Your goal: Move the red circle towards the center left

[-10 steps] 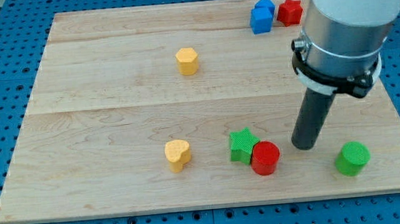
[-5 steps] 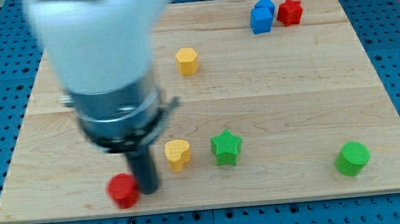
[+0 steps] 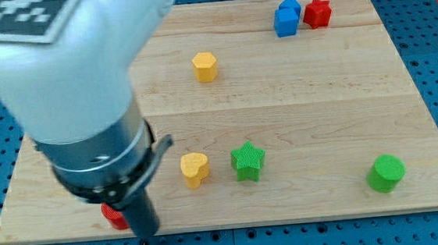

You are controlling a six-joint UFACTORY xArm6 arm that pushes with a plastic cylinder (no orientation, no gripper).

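One raised camera, angled down over the whole wooden board (image 3: 296, 108) from its near edge.

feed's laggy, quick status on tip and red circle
My tip at the bottom-left edge, touching the red circle on its right. Circle mostly hidden by the arm. Nothing blocking toward center left.

A broad white cylindrical arm housing (image 3: 66, 64) fills the upper left of the frame, its top face carrying a black-and-white square-patterned marker patch (image 3: 26, 14). Below it sits a grey metallic cylinder section (image 3: 100, 159), ringed by a dark clamp band (image 3: 114, 187) with a small tab jutting toward the right. From that a straight dark rod runs down to my tip (image 3: 144, 234) at the lower left.
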